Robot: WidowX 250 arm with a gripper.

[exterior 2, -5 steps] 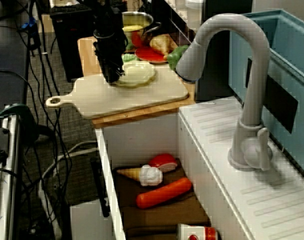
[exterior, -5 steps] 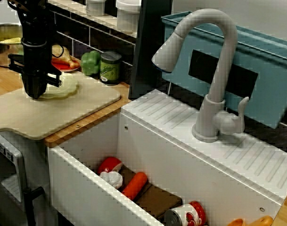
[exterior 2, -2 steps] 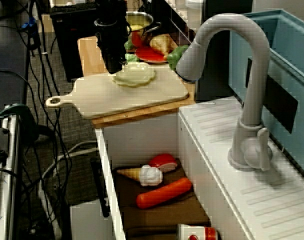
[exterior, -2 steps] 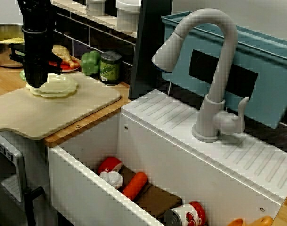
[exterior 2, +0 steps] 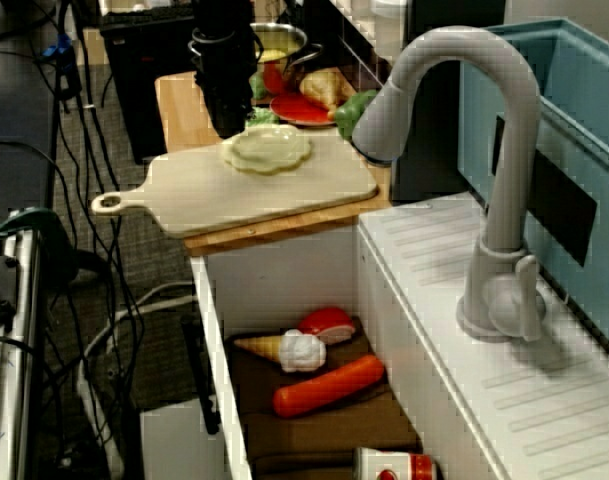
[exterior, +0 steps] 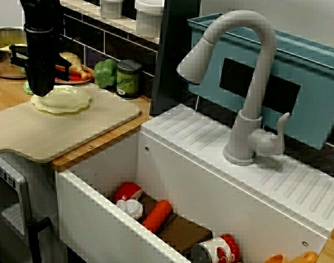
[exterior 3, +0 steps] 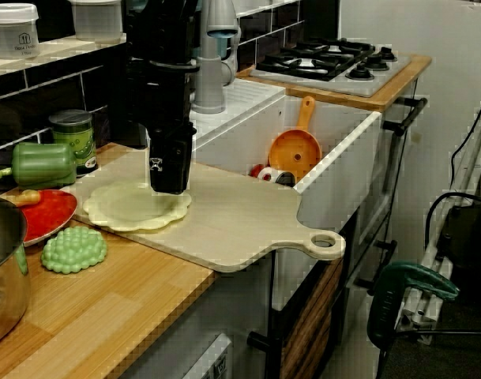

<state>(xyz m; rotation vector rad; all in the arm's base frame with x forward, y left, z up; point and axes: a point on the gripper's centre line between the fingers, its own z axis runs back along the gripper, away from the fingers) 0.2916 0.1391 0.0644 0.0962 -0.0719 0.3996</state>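
Just beneath the end effector (exterior 3: 170, 183) a pale scalloped plate (exterior 3: 136, 208) lies flat on the cutting board (exterior 3: 244, 227), likely light and rigid; best pinched at its ruffled rim; how far the fingers are open I cannot tell, and nothing is visibly held.

And here's the arm (exterior 3: 163, 75), matte black all the way down, a chunky boxy body narrowing through a rounded collar into a slim, blunt tool (exterior 3: 169, 186) with one small white marking (exterior 3: 156, 164) near its tip.
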